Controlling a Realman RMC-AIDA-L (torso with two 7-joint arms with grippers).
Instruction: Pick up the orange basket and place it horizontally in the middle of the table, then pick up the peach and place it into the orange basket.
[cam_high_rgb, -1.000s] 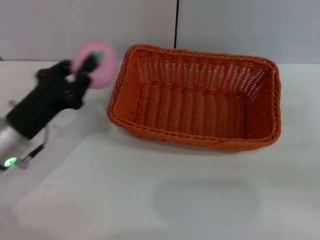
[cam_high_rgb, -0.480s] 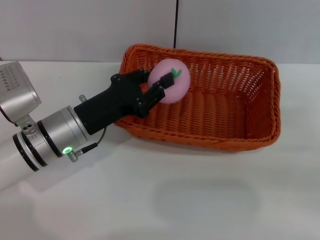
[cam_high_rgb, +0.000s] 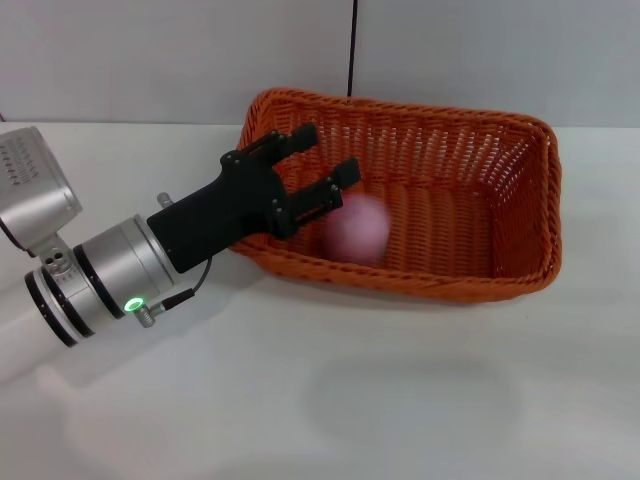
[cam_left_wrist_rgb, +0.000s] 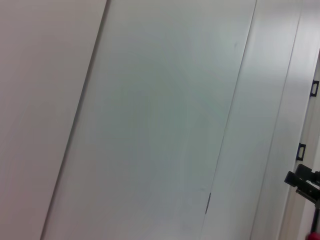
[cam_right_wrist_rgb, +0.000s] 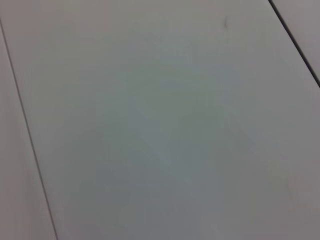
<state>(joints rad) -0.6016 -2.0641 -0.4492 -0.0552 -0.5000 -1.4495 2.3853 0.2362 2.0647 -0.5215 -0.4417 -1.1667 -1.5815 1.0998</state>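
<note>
Peach (cam_high_rgb: 356, 229), seen from the head, lies blurred inside the orange basket (cam_high_rgb: 400, 195) toward the table's (cam_high_rgb: 400, 400) far edge. Left gripper (cam_high_rgb: 318, 165) hangs over the basket's left rim, fingers spread wide, empty. Both wrist views show mostly plain wall panels.

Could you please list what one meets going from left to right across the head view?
Left arm's silver wrist → left gripper, open at the basket's left rim → peach inside → orange basket's right rim.
</note>
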